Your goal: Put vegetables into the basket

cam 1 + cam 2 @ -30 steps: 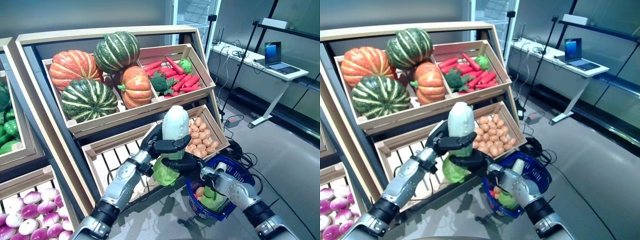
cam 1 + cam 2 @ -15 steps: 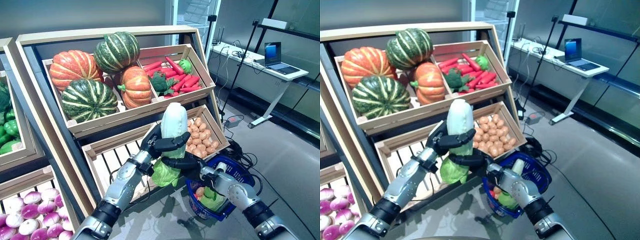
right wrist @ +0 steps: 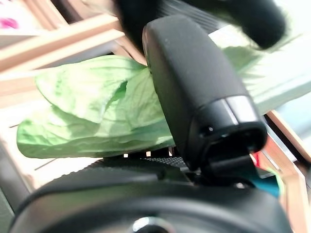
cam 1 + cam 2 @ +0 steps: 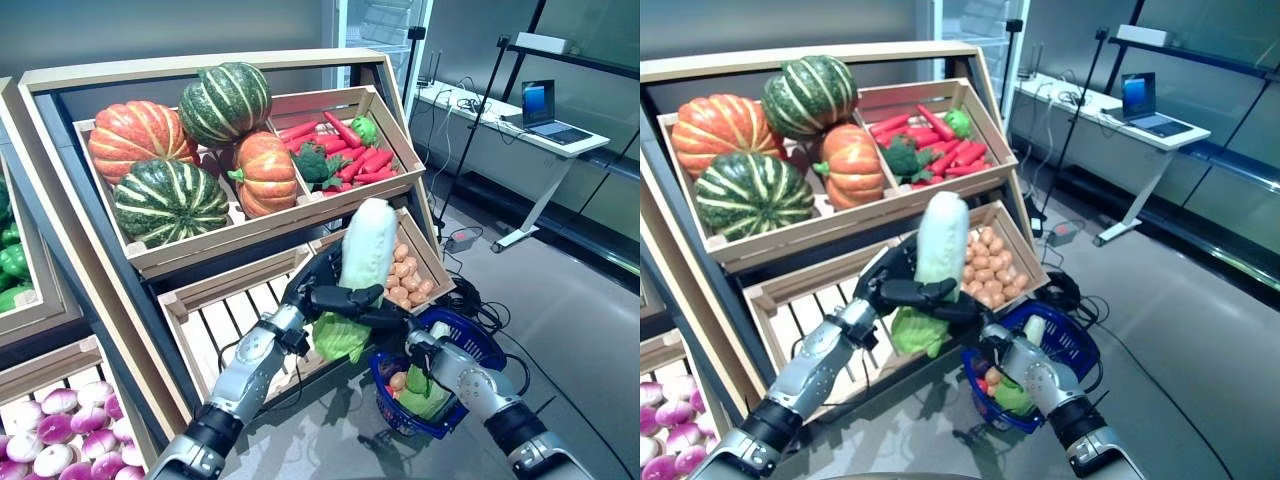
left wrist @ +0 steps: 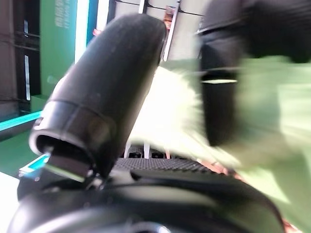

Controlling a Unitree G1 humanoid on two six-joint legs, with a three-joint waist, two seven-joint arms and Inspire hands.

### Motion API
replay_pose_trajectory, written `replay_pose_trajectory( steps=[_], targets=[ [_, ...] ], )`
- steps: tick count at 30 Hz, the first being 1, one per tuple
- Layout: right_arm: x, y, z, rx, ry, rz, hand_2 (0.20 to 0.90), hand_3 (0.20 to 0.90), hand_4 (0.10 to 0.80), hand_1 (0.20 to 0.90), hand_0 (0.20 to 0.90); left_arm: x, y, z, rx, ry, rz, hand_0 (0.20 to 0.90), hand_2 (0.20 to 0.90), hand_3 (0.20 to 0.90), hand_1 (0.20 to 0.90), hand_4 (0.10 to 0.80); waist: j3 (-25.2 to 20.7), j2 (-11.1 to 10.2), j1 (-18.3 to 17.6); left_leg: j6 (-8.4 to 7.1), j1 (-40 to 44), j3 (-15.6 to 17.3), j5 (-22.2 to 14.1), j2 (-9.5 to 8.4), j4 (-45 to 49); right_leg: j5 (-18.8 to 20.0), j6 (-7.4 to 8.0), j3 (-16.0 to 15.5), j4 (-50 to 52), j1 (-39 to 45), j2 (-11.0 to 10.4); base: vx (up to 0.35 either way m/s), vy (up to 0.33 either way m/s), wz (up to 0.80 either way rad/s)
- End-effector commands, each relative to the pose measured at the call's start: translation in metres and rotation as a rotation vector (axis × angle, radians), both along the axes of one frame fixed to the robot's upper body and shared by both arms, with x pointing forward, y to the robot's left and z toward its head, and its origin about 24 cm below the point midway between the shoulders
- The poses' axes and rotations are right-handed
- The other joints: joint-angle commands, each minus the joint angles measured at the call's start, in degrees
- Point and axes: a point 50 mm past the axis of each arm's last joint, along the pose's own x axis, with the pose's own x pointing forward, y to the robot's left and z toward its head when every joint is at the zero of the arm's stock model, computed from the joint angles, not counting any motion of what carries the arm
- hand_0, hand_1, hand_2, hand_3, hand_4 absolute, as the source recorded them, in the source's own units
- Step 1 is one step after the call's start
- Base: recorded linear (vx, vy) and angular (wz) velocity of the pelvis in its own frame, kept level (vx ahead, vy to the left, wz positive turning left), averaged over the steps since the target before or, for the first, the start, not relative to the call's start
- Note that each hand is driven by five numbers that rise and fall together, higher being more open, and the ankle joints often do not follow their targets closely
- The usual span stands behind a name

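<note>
My left hand (image 4: 322, 290) is open at a long cabbage (image 4: 366, 255) with a white stalk and green leaves (image 4: 340, 338). My right hand holds the cabbage tilted in front of the stand's lower crate, up and to the left of the blue basket (image 4: 487, 348). My right hand (image 4: 392, 320) reaches in under the left hand, and its thumb (image 3: 194, 92) and fingers close on the leafy end (image 3: 92, 111). The basket stands on the floor and holds a green leafy vegetable (image 4: 427, 396), a white stalk (image 4: 440, 330) and a small orange one (image 4: 398, 381).
A slanted wooden stand (image 4: 250, 225) with crates of vegetables is right behind the hands. A slatted lower crate (image 4: 215, 320) lies at their left. A white desk with a laptop (image 4: 545, 105) stands at the far right, across grey floor (image 4: 570, 320).
The cabbage has tipped to the right and moved a little up and toward the basket, with my right hand holding it. The camera has shifted slightly.
</note>
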Motion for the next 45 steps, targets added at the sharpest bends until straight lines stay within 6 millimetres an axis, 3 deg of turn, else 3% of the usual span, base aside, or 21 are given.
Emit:
replay_pose_trajectory(
  steps=[1,7,15,20,26,29,30,33,35,40,43,45],
  targets=[
    [0.039,-0.038,0.067,0.175,-0.288,-0.251,0.300,0.300,0.400,0.300,0.300,0.024,0.014,0.035,-0.026,-0.160,0.075,0.900,0.900,0.900,0.900,0.800,-0.18,0.26,-0.46,0.64,1.23,-0.88,-4.02,0.28,0.09,1.08,-2.12,-0.73,0.06,-0.18,-0.63,-0.008,-0.009,-0.11],
    [0.029,-0.082,0.048,0.087,-0.208,-0.387,0.300,0.300,0.400,0.300,0.300,0.024,0.045,0.038,0.067,-0.186,0.163,0.900,0.900,0.900,0.900,0.800,0.30,0.33,-0.91,0.58,0.98,-0.28,-3.80,0.35,0.09,1.19,-2.13,-0.49,0.06,-0.58,-0.52,-0.005,-0.002,-0.02],
    [-0.004,-0.144,0.002,-0.038,0.008,-0.612,0.300,0.300,0.400,0.300,0.300,0.021,0.094,0.038,0.129,-0.182,0.372,0.900,0.900,0.900,0.900,0.800,0.86,0.17,-0.78,0.49,0.51,0.33,-3.63,0.34,0.09,1.20,-2.07,-0.96,0.06,-0.83,-0.62,0.000,0.000,-0.01],
    [-0.020,-0.167,-0.022,-0.032,0.146,-0.738,0.300,0.300,0.400,0.300,0.300,0.016,0.103,0.024,0.109,-0.117,0.423,0.900,0.900,0.900,0.900,0.800,1.59,0.47,-0.06,0.50,0.28,0.30,-3.65,0.28,0.09,1.16,-2.23,-1.31,0.06,-1.08,-0.66,0.036,-0.007,0.00],
    [-0.036,-0.184,-0.047,-0.108,0.343,-0.899,0.300,0.300,0.400,0.300,0.300,0.008,0.096,0.000,0.117,-0.018,0.443,0.900,0.900,0.900,0.900,0.800,4.00,1.03,1.86,0.69,-0.72,-0.50,-3.59,0.14,0.09,0.78,-2.64,-1.96,0.72,-1.71,-0.63,0.002,-0.021,-0.02],
    [-0.007,-0.187,-0.026,-0.044,0.318,-0.980,0.300,0.300,0.400,0.300,0.300,0.021,0.085,0.006,0.128,-0.046,0.420,0.900,0.900,0.900,0.900,0.800,8.47,1.91,2.97,0.53,-4.41,-1.63,-2.43,0.17,0.29,-0.26,-3.26,-2.29,4.30,-6.34,-0.95,-0.324,-0.012,0.04],
    [0.016,-0.191,0.001,-0.015,0.224,-1.007,0.300,0.300,0.400,0.300,0.300,0.030,0.079,0.014,0.102,-0.075,0.422,0.900,0.900,0.900,0.900,0.800,12.27,2.90,3.47,0.27,-7.43,-2.95,-1.76,-0.06,2.10,-0.78,-3.61,-2.33,7.08,-9.29,-1.34,-0.483,0.040,0.02],
    [0.041,-0.197,0.041,0.021,0.093,-1.024,0.300,0.300,0.400,0.300,0.300,0.042,0.072,0.029,0.064,-0.125,0.418,0.900,0.900,0.900,0.900,0.800,17.15,4.09,3.68,-0.09,-13.81,-4.14,-2.27,-0.35,8.48,-1.92,-4.17,-2.95,12.59,-14.52,-2.75,-0.393,0.052,0.07],
    [0.057,-0.199,0.072,0.047,-0.024,-1.015,0.300,0.300,0.400,0.300,0.300,0.049,0.065,0.043,0.027,-0.164,0.409,0.900,0.900,0.900,0.900,0.800,21.39,4.63,3.36,-0.41,-22.37,-5.34,-5.15,0.18,19.28,-4.63,-4.37,-2.09,23.83,-23.09,-5.54,-0.368,0.060,0.14],
    [0.064,-0.198,0.091,0.021,-0.121,-0.966,0.300,0.300,0.400,0.300,0.300,0.048,0.059,0.046,0.013,-0.157,0.379,0.900,0.900,0.900,0.900,0.800,23.44,4.29,3.62,0.66,-31.35,-6.08,-11.10,1.21,33.01,-9.79,-5.52,-0.79,38.07,-32.17,-9.12,-0.133,0.019,0.16],
    [0.067,-0.209,0.109,-0.005,-0.167,-0.953,0.300,0.300,0.400,0.300,0.300,0.048,0.058,0.050,-0.020,-0.170,0.360,0.900,0.900,0.900,0.900,0.800,24.88,4.58,3.87,1.71,-36.56,-7.54,-17.70,1.60,43.43,-14.98,-5.60,0.88,48.77,-37.56,-11.49,-0.033,0.025,0.10],
    [0.066,-0.213,0.113,-0.006,-0.176,-0.959,0.300,0.300,0.400,0.300,0.300,0.047,0.058,0.051,-0.042,-0.175,0.347,0.900,0.900,0.900,0.900,0.800,25.12,4.70,3.92,2.01,-38.01,-7.71,-18.91,1.85,46.01,-15.80,-5.68,1.24,51.16,-39.08,-12.08,-0.054,0.014,-0.01]
  ],
)
